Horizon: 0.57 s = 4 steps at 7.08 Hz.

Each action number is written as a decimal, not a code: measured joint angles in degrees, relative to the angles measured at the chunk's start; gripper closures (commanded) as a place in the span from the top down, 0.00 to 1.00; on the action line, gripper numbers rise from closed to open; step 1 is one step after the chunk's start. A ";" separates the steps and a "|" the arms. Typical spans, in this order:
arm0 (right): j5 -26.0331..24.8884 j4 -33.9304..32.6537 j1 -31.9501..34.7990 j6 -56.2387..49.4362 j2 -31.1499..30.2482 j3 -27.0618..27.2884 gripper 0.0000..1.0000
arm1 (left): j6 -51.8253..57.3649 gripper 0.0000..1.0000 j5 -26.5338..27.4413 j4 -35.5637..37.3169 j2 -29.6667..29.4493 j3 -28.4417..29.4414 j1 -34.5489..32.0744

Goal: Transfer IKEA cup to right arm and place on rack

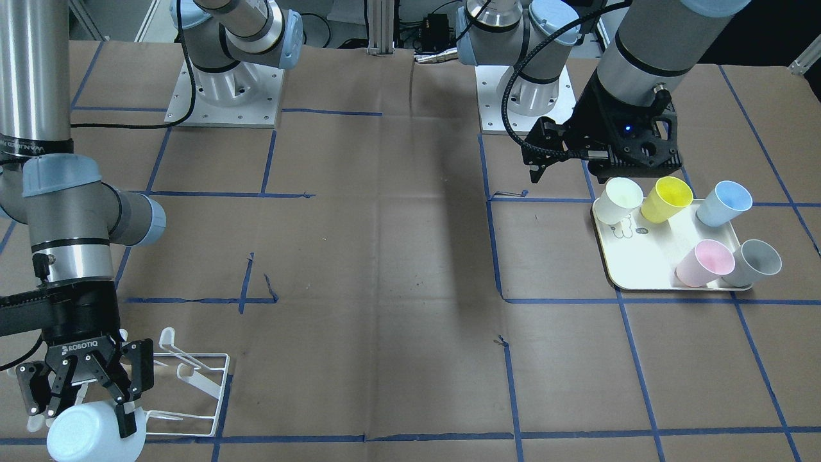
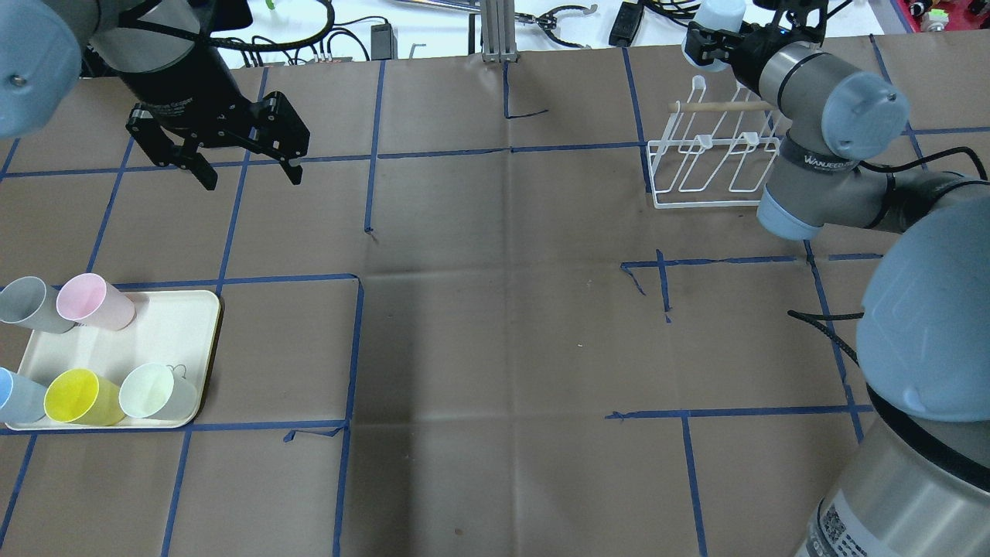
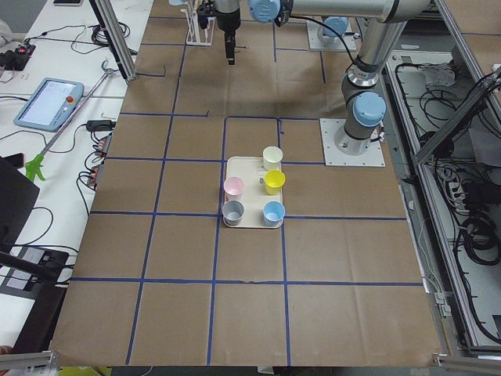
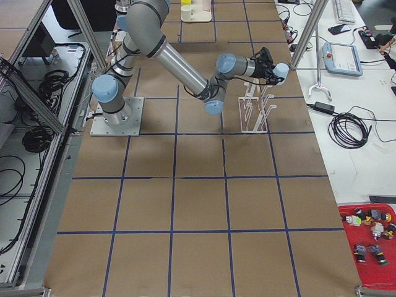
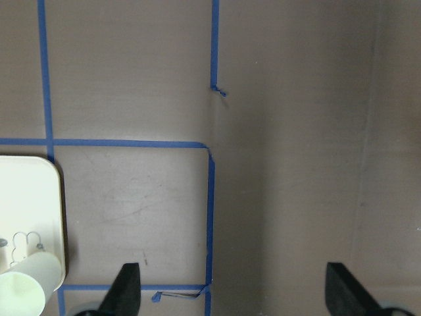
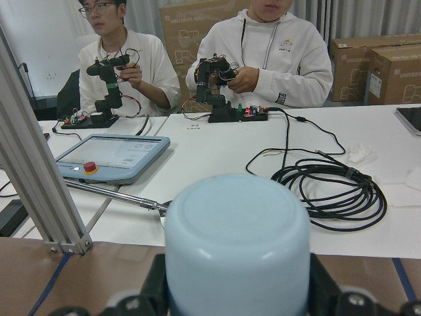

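Cup (image 1: 93, 437) tight in right tool (image 1: 88, 416)

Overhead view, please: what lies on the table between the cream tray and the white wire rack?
Only bare brown paper with blue tape lines separates the cream tray and the white wire rack, as the overhead view shows.

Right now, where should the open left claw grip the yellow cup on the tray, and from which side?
Probably from straight above, pinching the yellow cup just below its rim, across its robot-side and far faces. It stands upright, mouth up, and the blue cup and pale cup crowd its flanks.
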 measured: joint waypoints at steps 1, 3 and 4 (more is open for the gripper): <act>0.02 0.42 -0.02 -0.07 0.58 -0.01 0.36 | 0.89 0.99 0.33 -0.11 0.46 -1.40 0.28; -0.02 0.73 -0.03 -0.10 1.67 0.57 0.56 | 5.96 0.99 1.10 0.11 3.00 -6.74 4.49; -0.04 0.81 -0.03 -0.05 1.84 1.05 0.99 | 9.19 0.98 1.33 0.78 5.32 -10.74 8.70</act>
